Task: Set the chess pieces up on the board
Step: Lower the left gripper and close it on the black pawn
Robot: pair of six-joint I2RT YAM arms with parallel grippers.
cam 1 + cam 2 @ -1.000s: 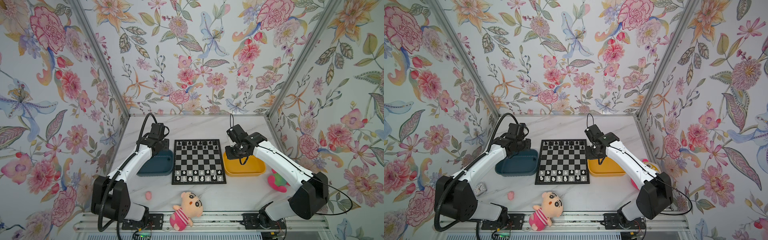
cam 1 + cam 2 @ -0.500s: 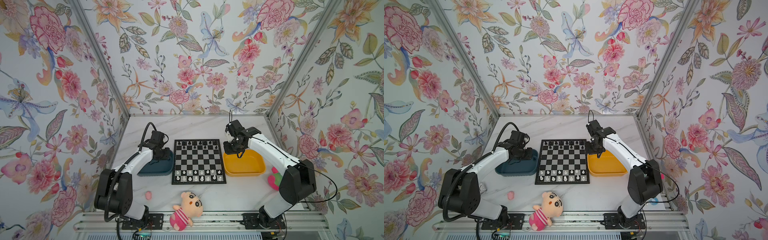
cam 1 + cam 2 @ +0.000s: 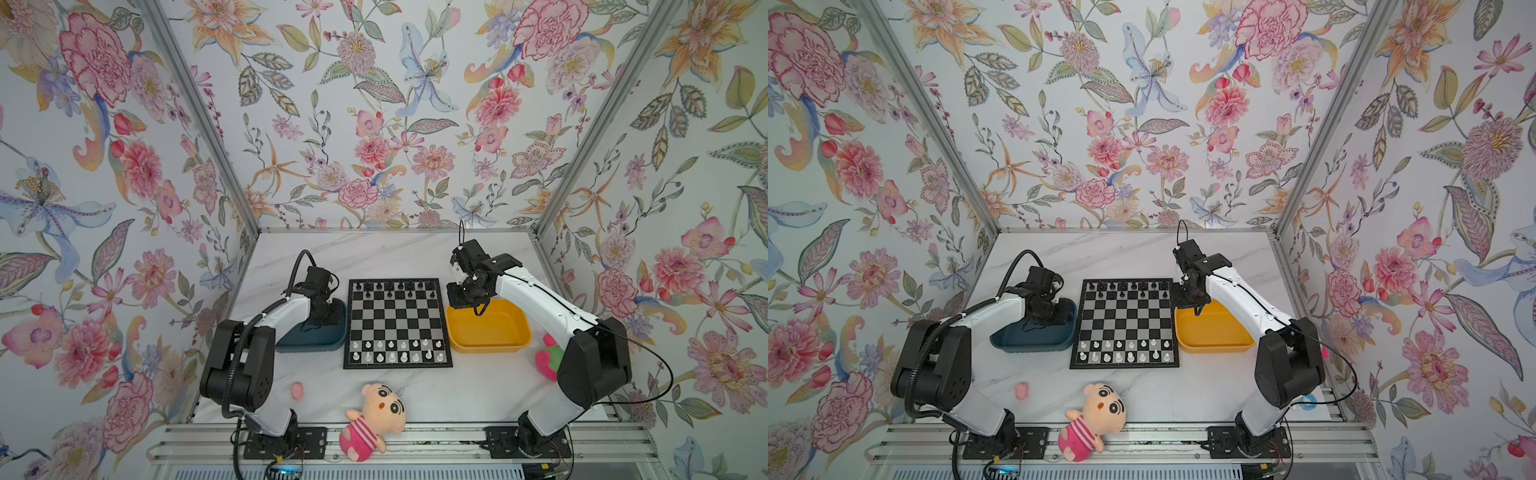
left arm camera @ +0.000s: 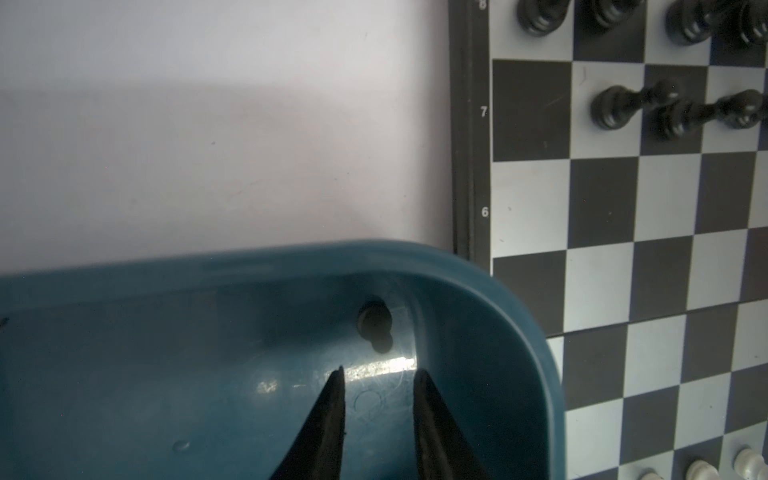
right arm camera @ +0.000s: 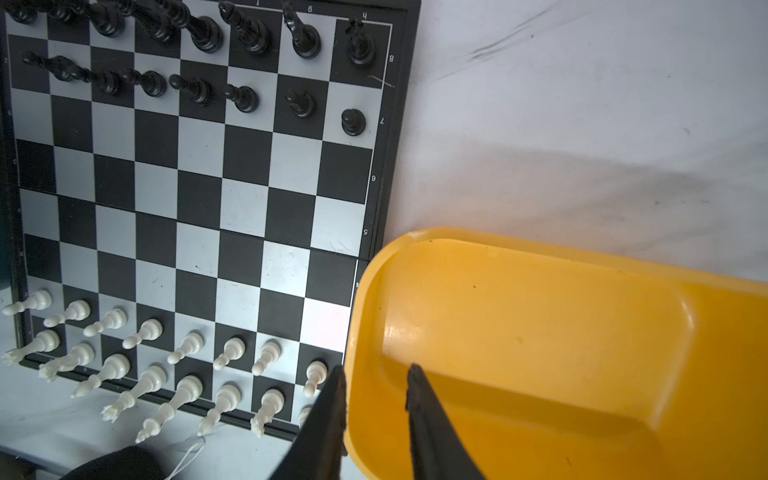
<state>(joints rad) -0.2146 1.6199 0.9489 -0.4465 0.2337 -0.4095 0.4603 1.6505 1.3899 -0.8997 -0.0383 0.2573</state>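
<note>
The board [image 3: 397, 321] [image 3: 1125, 321] lies in the middle of the table. Black chess pieces [image 3: 392, 287] fill its far two rows and white pieces [image 3: 395, 351] its near two rows. One black pawn [image 4: 375, 326] stands upright in the far corner of the blue tray [image 4: 166, 353] [image 3: 311, 343]. My left gripper [image 4: 379, 370] [image 3: 322, 315] is low inside that tray, open. Its tips stand just short of the pawn, and nothing sits between them. My right gripper [image 5: 376, 368] [image 3: 461, 301] hangs open and empty over the yellow tray's [image 5: 540, 353] [image 3: 490, 332] corner beside the board.
A plush doll [image 3: 374, 419] lies at the table's front edge, with a small pink lump [image 3: 296, 390] to its left. A pink and green plush [image 3: 546, 361] sits behind the right arm. Flowered walls close in three sides. The board's corner square by the 7 mark [image 4: 532, 110] is bare.
My left gripper has come down into the blue tray and its jaws have narrowed. The right arm's elbow has shifted, while its gripper stays over the yellow tray's far corner.
</note>
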